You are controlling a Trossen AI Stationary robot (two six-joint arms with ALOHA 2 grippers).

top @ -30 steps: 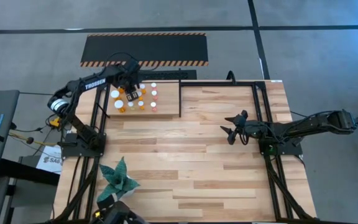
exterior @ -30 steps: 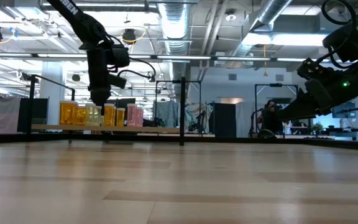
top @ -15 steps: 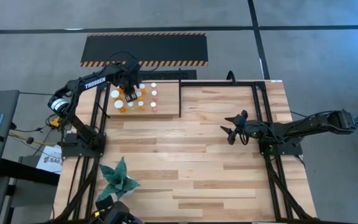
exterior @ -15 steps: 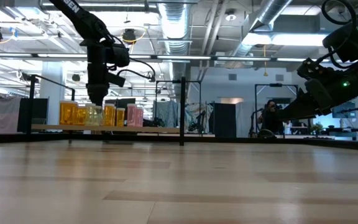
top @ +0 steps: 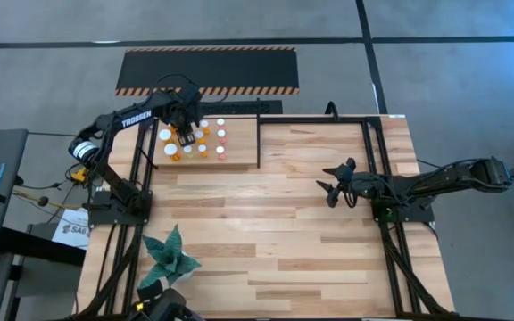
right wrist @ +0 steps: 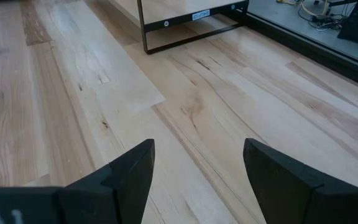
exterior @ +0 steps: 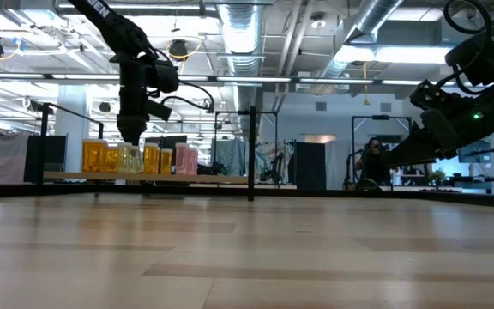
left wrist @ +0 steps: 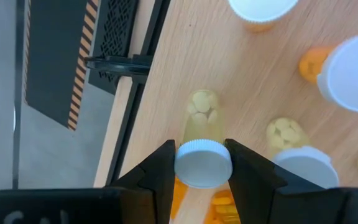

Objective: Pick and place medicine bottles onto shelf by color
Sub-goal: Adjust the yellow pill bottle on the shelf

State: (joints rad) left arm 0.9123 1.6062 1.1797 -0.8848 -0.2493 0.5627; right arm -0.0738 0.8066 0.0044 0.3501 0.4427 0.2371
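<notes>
High view: the shelf (top: 239, 152) sits at the table's (top: 275, 232) far left corner, carrying a cluster of white-capped medicine bottles (top: 205, 143). The left gripper (top: 186, 135) hangs over the left part of that cluster. The right gripper (top: 333, 190) waits over bare wood right of the table's middle, well apart from the shelf. A black panel (top: 208, 69) with striped edges lies on the floor beyond the table; a green plant (top: 168, 254) stands near the table's near left edge. Low view: bottles (exterior: 140, 158) stand in a row on the shelf board (exterior: 221, 178), orange ones to the left, pinkish ones to the right; the left gripper (exterior: 130, 139) points down just above the row. The right arm (exterior: 448, 116) hangs at the right. Left wrist view: the left gripper (left wrist: 204, 163) has its two fingers (left wrist: 161, 171) flanking the white cap of a pale bottle (left wrist: 202, 124) of tablets standing on the shelf; whether they press the cap or stand just clear cannot be told. Other capped bottles stand close beside it. Right wrist view: the right gripper (right wrist: 197, 165) has its fingers (right wrist: 129, 171) spread wide and nothing between them, above plain tabletop.
</notes>
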